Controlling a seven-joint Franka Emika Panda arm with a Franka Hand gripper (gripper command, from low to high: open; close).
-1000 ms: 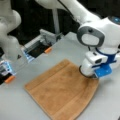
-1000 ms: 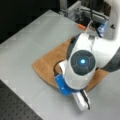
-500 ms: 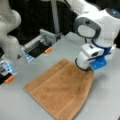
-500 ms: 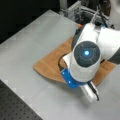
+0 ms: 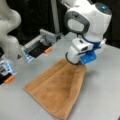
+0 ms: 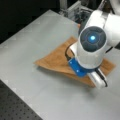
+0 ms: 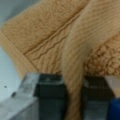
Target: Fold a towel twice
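Claw [image 7: 72, 97] risen, towel [image 5: 55, 90] corner lifted

The white arm comes in from about 1 o'clock in a front view and bends down over the desk, with the wrist pointing toward 7 o'clock. The tool [image 5: 79, 62] sits low at the end of it, below the blue wrist part, well above the desk surface. In a front view, the tool [image 6: 75, 65] is mostly hidden under the round white joint with the blue light, and the arm leaves toward 1 o'clock. In the wrist view, the two dark fingers [image 7: 51, 96] stand at 7 and 5 o'clock, pressed together on a raised fold of the towel [image 7: 72, 75] between them.
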